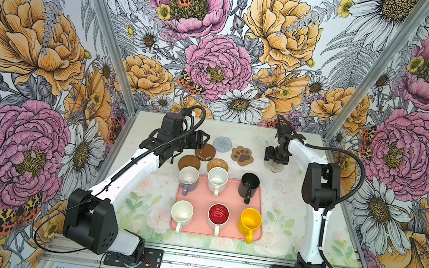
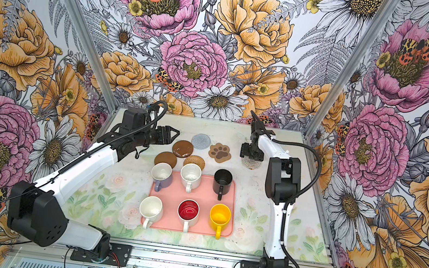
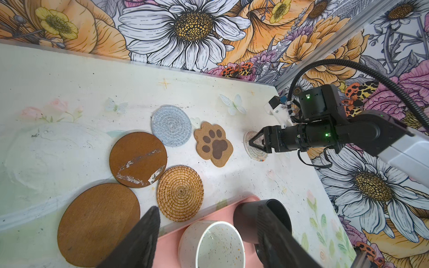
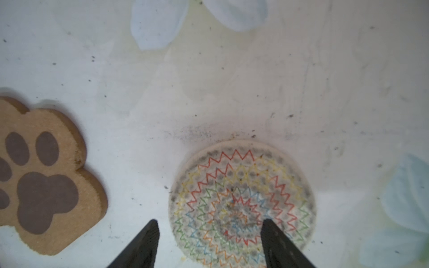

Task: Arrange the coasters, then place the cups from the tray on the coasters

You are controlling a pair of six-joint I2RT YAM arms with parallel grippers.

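The right gripper (image 4: 210, 222), jaws open, hangs over the pale woven coaster (image 4: 243, 185) beside the paw coaster (image 4: 46, 181). The left gripper (image 2: 172, 135), jaws open, hovers near a brown coaster (image 2: 182, 148). Six cups (image 1: 217, 179) stand on the tray (image 1: 200, 195).

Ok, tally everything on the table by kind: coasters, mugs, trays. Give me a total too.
coasters: 6
mugs: 6
tray: 1
total: 13
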